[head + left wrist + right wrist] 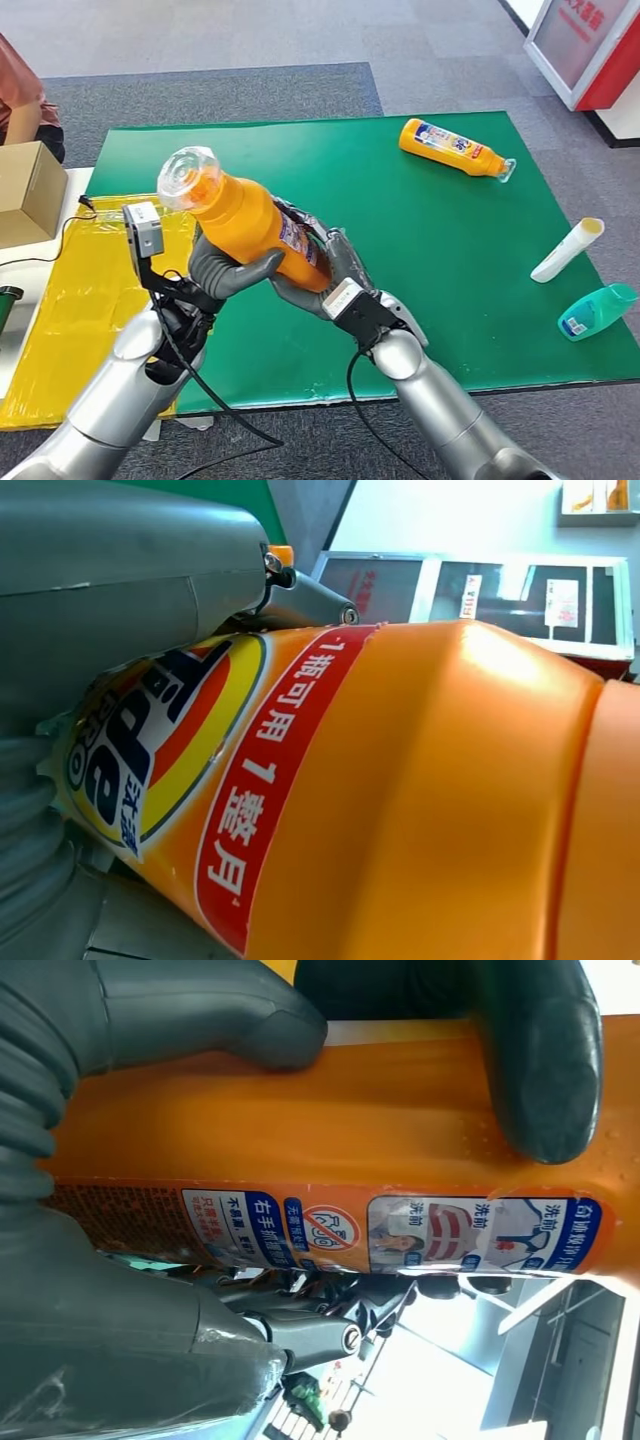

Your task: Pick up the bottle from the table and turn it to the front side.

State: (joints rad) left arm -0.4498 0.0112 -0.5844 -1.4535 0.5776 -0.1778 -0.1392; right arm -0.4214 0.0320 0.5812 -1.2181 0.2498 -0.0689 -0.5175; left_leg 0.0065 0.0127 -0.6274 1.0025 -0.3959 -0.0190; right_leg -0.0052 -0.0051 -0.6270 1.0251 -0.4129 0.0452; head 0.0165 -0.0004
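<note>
Bottle (249,215) gripped by left hand (226,270) and right hand (332,270) — second bottle (453,147) well apart

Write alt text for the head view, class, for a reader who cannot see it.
Both robot hands, left hand and right hand, hold a tilted orange bottle above a green mat, its clear cap up and to the left. Another orange bottle, a white tube and a teal bottle lie on the mat.
</note>
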